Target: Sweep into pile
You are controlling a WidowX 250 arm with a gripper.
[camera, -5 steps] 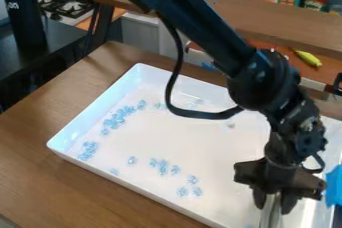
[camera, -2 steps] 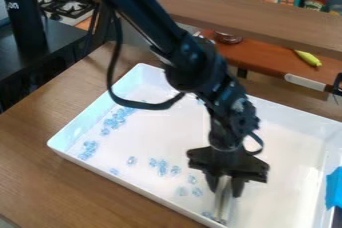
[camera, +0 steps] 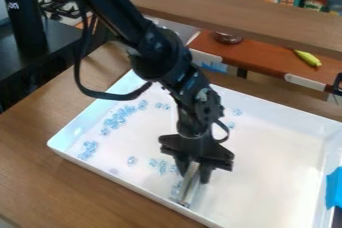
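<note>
- Wooden surface (camera: 33, 162), cut off at lower left
- White tray (camera: 274, 172) on it, bottom and right side run out of frame; arm (camera: 123, 17) blocks some back rim
- Claw (camera: 192, 171), just below centre, pinched pretty narrow on a flat greyish tool (camera: 189, 188); top end's hidden
- Little blue bits (camera: 115, 119) scattered in the tray, mostly left of centre, some partly behind the tool

Yellow thing (camera: 308, 58) (banana, perhaps) on red-brown surface (camera: 267, 63); jar (camera: 315, 1) behind; stove (camera: 52, 2).
</note>
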